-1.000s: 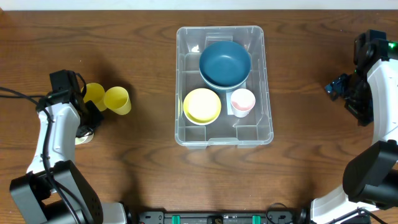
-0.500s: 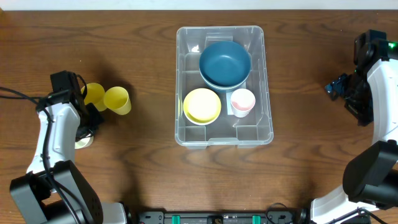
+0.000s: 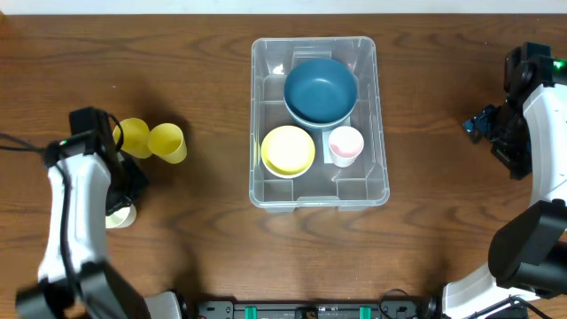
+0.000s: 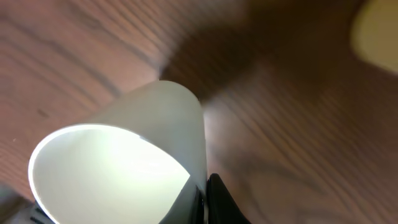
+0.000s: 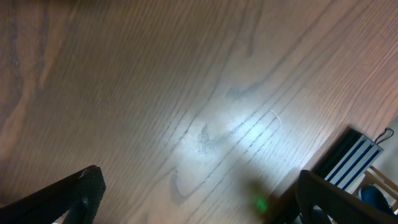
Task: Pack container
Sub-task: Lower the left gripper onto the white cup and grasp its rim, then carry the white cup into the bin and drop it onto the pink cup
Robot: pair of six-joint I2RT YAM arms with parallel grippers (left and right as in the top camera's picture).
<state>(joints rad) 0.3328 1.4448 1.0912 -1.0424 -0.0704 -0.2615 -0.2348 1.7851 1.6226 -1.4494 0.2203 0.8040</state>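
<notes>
Three dishes sit in the clear container [image 3: 383,190] between the arms: blue bowl [image 3: 321,89], yellow bowl [image 3: 288,149], pink-lined cup [image 3: 345,143] on a white label too small to read. Far to the container's left, the left gripper [image 3: 124,197] clasps a white cup [image 4: 124,155], now shifted to the front. To its right, the right gripper [image 5: 205,199] gapes empty.

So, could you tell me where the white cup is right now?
In the overhead view the white cup is on the left side, partly hidden under the left arm, just below the two yellow cups and far from the container.
</notes>
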